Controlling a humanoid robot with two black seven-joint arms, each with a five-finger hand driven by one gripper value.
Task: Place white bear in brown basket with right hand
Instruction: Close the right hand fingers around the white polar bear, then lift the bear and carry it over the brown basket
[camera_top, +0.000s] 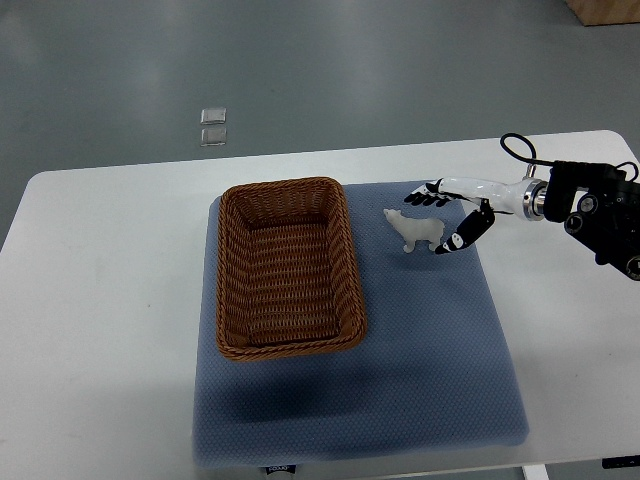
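White bear, a small polar-bear figurine, stands upright on its feet on the blue mat, just to the right of the brown basket, head toward the basket, apart from its wicker rim. Basket is rectangular, woven, long axis running away from the robot, sitting on the left half of the mat; interior shows bare weave only. Right hand comes in from the right of the basket, white forearm shell with black finger segments, arm trailing back to a black wrist housing with a looped cable. Fingers are spread apart and grip nothing: the upper group reaches past the bear's back on the far side, the thumb hangs low beside its rump, so the figurine sits just inside the gap. Whether the thumb tip touches the bear is hard to settle at this resolution; it looks just short. Mat lies on a white table with rounded corners, ending just short of the near edge. Between bear and basket only bare mat, the basket's right wall being the one rise. Beyond the basket, off the table, two small pale square plates lie on the grey floor. A small tag at the mat's near edge below the basket carries print too small to read. Left arm does not show.
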